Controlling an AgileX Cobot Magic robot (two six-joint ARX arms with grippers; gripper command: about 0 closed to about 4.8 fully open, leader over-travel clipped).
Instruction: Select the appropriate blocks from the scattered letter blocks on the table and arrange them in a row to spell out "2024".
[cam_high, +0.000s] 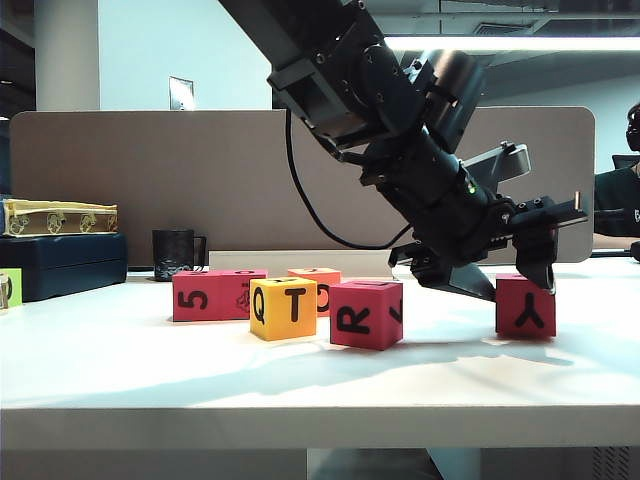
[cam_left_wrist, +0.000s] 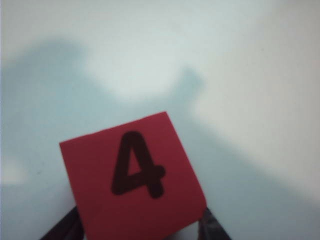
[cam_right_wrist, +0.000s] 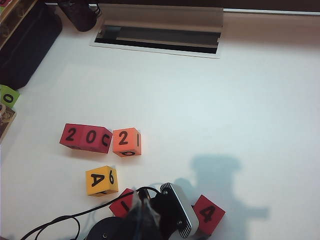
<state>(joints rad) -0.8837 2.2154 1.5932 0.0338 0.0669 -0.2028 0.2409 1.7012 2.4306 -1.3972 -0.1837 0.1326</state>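
Exterior view: the left gripper (cam_high: 515, 280) reaches across to the right side of the table (cam_high: 300, 390) and points down at a slant over a red cube (cam_high: 525, 307). The cube's front face reads "Y". It stands flat on the table near the right edge, well apart from the other cubes.

In the left wrist view its top face (cam_left_wrist: 134, 177) reads "4", and a dark fingertip (cam_left_wrist: 62, 227) shows at each of its two near corners. The jaws straddle the cube, partly open. I cannot tell whether they press on it.

From the right wrist view, three cubes form a row toward the back left of the table. A red cube reading "2" (cam_right_wrist: 71, 135) touches a red cube reading "0" (cam_right_wrist: 95, 138). An orange cube reading "2" (cam_right_wrist: 126, 141) stands just beside them, turned slightly.

Nearer the front edge stand a yellow cube (cam_high: 283, 308), showing "Q" and "T" on its sides, and a red cube marked "R" (cam_high: 366, 314). The two stand just beside each other.

The right gripper appears only at the bottom of its own wrist view. Its camera looks down on the table from above, and its jaws are closed.
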